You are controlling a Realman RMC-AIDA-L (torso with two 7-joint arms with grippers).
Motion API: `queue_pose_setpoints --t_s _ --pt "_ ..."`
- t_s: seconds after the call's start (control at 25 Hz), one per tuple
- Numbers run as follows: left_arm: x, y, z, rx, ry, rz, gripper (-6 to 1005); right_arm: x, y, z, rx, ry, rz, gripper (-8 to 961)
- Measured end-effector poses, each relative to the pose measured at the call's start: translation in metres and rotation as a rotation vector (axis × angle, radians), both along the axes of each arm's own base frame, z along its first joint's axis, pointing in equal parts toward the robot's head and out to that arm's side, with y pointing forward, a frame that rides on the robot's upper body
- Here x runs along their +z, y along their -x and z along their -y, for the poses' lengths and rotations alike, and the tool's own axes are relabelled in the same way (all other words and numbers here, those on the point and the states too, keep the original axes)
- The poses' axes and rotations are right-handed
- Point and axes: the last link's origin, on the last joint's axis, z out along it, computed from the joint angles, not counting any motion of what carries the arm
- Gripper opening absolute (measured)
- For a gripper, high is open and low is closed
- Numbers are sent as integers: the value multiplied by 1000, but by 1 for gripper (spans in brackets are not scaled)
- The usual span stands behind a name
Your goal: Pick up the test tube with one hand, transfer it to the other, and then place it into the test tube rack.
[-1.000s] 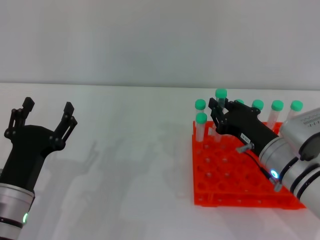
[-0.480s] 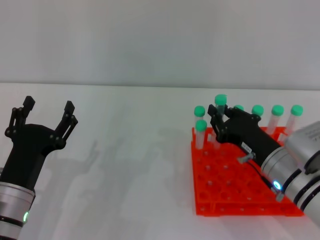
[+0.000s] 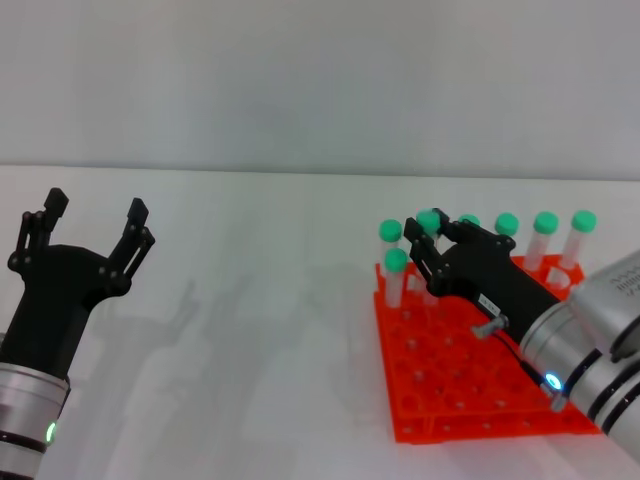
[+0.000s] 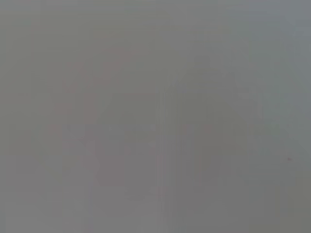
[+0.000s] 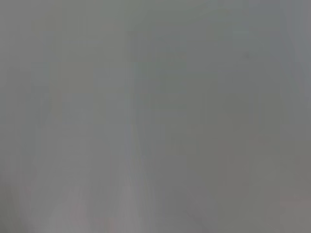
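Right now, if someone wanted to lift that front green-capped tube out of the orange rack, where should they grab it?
Probably just under the green cap of the front tube, coming straight down from above: it stands upright in the rack, so only its upper part is exposed.

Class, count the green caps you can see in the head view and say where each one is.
7: two at the rack's far-left corner, one at the right gripper tips, four along the back row. Another may hide behind the gripper.

Bare white table [image 3: 250,300] left of rack [image 3: 440,400], capped tubes [image 3: 545,225] crowding far row
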Motion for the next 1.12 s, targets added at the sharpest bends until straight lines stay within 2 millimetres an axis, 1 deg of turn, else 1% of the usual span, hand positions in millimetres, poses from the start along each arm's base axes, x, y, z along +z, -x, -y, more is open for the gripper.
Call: queue_pose_setpoints --t_s 0.36,0.52,0.68,0.84,0.88,0.96,1.12 --pt "2 1 -1 3 -8 -1 894 5 -1 6 22 -30 -28 415" --pt "1 0 -1 2 -8 -1 894 8 -4 11 41 -48 -41 469" --pt "2 2 2 4 -15 1 894 22 -12 20 68 -117 -83 508" --pt "4 4 5 13 -24 5 894 50 -41 21 7 -255 -102 542" --pt "4 4 5 14 -26 5 894 60 -53 20 -26 -297 -93 551" --pt "5 5 6 16 -31 7 894 76 -76 19 -89 -363 -62 603" --pt "8 6 5 24 -49 11 894 101 -115 18 -194 -448 16 708"
